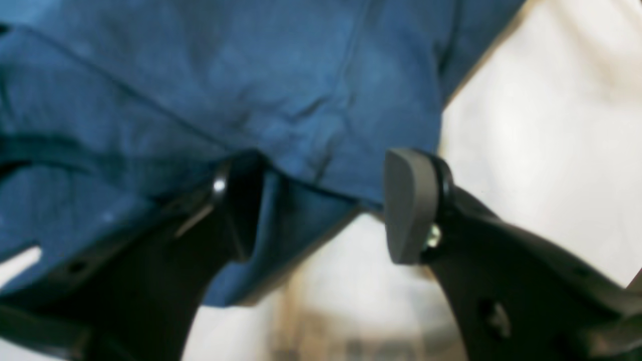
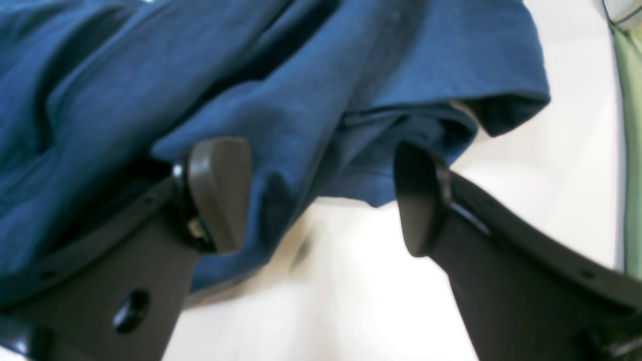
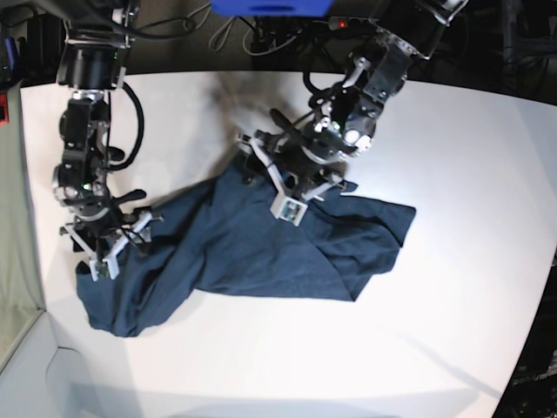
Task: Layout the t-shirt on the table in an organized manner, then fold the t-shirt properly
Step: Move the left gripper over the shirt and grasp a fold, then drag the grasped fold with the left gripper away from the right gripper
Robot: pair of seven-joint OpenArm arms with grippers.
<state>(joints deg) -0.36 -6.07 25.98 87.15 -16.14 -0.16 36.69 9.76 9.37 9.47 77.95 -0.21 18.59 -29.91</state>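
Observation:
The dark navy t-shirt lies crumpled across the white table, from the front left to the middle right. My left gripper stands over the shirt's far edge. In the left wrist view it is open, with the shirt's hem between the jaws. My right gripper stands over the shirt's left end. In the right wrist view it is open, with a folded edge of the shirt between the jaws and the table below. No white mark shows.
Cables and a blue object lie behind the table's far edge. A grey-green strip runs past the table's left edge. The table's edge curves down at the right.

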